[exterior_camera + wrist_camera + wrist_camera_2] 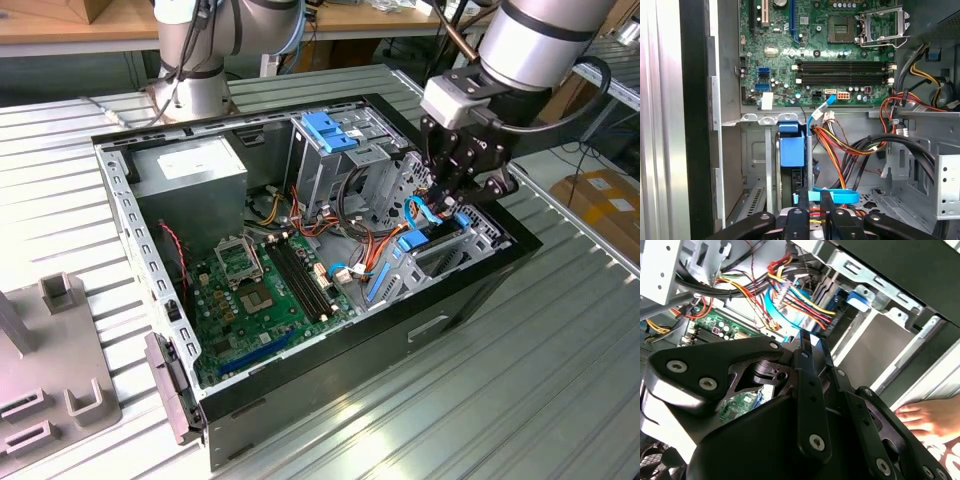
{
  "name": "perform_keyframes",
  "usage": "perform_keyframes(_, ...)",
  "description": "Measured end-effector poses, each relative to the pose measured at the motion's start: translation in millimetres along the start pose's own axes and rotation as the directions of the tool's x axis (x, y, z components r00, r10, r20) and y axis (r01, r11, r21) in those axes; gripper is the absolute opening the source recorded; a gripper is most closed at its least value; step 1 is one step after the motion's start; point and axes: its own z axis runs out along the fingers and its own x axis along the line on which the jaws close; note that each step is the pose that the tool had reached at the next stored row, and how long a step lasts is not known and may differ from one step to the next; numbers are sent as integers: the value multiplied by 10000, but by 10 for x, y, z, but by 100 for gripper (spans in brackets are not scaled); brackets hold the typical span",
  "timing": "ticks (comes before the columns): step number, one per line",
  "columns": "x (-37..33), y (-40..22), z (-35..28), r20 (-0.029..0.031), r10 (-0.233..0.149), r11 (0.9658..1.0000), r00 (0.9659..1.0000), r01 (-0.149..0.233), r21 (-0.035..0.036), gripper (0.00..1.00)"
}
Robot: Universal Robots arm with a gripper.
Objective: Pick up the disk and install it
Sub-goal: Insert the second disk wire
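Observation:
The open computer case [470, 290] lies on a ribbed metal table. The disk's blue carrier [791, 150] sits between silver rails in the front drive bay, with the metal body hidden below it. The disk's blue carrier [858, 296] also shows beside a grey bay wall, and the same blue carrier [412, 243] shows under the arm. My gripper [812, 202] hangs right over the near end of that slot with its black fingers [807, 355] close together but not shut. Whether the tips touch the disk is hidden. In the exterior view the gripper [452, 205] dips into the case's right corner.
A blue flat cable [837, 196] and bundled coloured wires [840, 145] crowd the bay by the fingers. The green motherboard [255, 290], grey power-supply box [190, 172] and tall drive cage [330, 135] fill the case. A hand [930, 417] rests outside the case wall. Grey fixtures [50, 350] stand at the exterior view's left.

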Motion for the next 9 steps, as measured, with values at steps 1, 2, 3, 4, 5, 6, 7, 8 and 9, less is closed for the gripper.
perform_keyframes(1,-20,5,-1,-2,2,10000,10000,-2,0,24)
perform_keyframes(2,-38,9,-1,-1,3,10000,10000,-3,0,24)
perform_keyframes(3,-56,16,0,1,10,10000,10000,-10,0,24)
perform_keyframes(4,-55,17,0,1,10,10000,10000,-10,0,24)
perform_keyframes(5,-55,17,0,0,10,10000,10000,-10,0,24)
perform_keyframes(6,-55,17,-1,-2,15,10000,10000,-15,0,24)
perform_keyframes(7,-55,17,-1,-1,18,10000,10000,-18,0,24)
perform_keyframes(8,-55,17,-1,-2,18,10000,10000,-18,0,24)
perform_keyframes(9,-55,17,-1,-2,19,10000,10000,-19,0,24)
